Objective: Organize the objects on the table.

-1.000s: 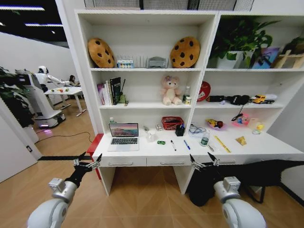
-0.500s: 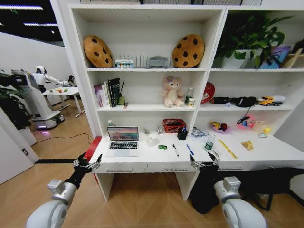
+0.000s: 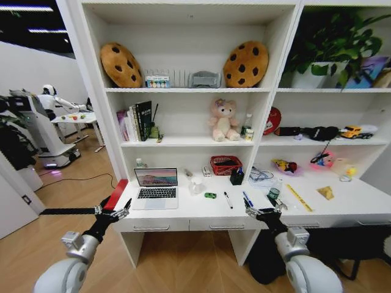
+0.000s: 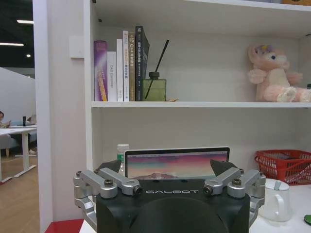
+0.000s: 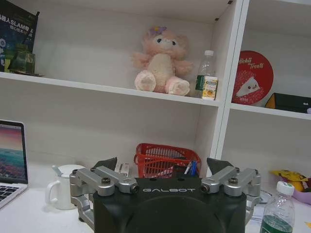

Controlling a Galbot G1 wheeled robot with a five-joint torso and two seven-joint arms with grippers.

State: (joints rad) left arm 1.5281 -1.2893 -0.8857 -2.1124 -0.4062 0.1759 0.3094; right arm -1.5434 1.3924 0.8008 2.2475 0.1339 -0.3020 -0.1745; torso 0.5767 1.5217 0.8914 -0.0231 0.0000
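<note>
1. Check the left gripper (image 3: 112,212): it hangs in front of the table (image 3: 183,210) edge, before the left drawer, fingers spread apart and empty.
2. Check the right gripper (image 3: 264,210): it hangs before the table front on the right, fingers also spread and empty.
3. Locate the laptop (image 3: 156,187) on the table top at left, lid open. The left wrist view shows its screen just beyond the fingers.
4. Find the green object (image 3: 209,195), black pen (image 3: 226,199) and blue pen (image 3: 247,199) in a row right of the laptop.
5. Note the bottle (image 5: 275,217) at the right gripper's side; the right wrist view shows its green label, which the head view blurs.
6. Farther back, see the white mug (image 5: 63,192) and red basket (image 5: 167,159).
</note>
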